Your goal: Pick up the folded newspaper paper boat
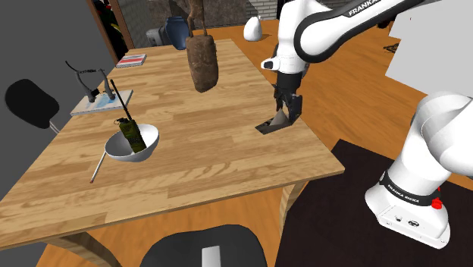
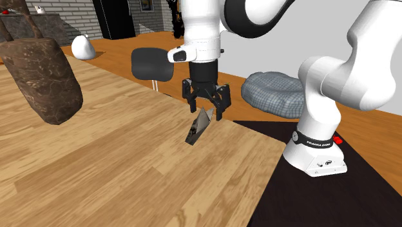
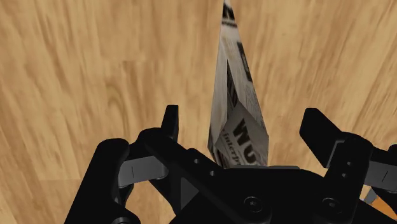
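Boat [image 2: 197,128]: on table [image 1: 189,167], near the table's right edge in the shoulder view, between the fingers.
Jaws: gripper [image 2: 207,111] spread wide, straddling boat, not touching.
Risk: closing off-centre could tip or crush the thin paper; it may slip out.

Your wood table [image 1: 212,155] has a rough brown lump [image 1: 203,64] standing upright toward the far end. Over on the shoulder view's left there's a white bowl [image 1: 150,141] w/ a camo-green radio-looking thing [image 1: 130,135] leaning in it, and a thin stick [image 1: 98,165] just beside the bowl. Behind that you've got a flat grey tray [image 1: 89,107] and a book [image 1: 130,60] by the far edge. Off the table: blue vase [image 1: 176,33], white blob [image 1: 253,29], black chair [image 1: 30,102], dark rug [image 1: 349,174], and a grey cushion [image 2: 274,93].
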`<move>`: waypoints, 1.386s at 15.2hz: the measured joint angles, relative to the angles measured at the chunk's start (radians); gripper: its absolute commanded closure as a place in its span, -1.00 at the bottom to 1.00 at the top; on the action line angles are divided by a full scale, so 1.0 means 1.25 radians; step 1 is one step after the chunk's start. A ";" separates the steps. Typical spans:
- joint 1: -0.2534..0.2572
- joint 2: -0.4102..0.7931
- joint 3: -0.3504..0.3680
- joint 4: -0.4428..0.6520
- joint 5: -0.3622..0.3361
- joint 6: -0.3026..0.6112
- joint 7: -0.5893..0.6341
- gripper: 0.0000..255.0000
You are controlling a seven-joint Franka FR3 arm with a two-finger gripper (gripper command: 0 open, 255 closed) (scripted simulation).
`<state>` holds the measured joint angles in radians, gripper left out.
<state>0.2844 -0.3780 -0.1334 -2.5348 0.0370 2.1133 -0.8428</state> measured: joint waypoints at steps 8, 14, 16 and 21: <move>0.001 0.004 0.000 -0.012 0.001 0.016 -0.001 1.00; 0.000 -0.002 0.001 -0.003 0.000 0.002 0.001 1.00; 0.000 -0.010 0.002 0.009 -0.001 -0.019 0.004 1.00; -0.001 -0.032 0.005 0.048 -0.004 -0.079 0.009 1.00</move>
<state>0.2836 -0.4183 -0.1277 -2.4745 0.0324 2.0147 -0.8316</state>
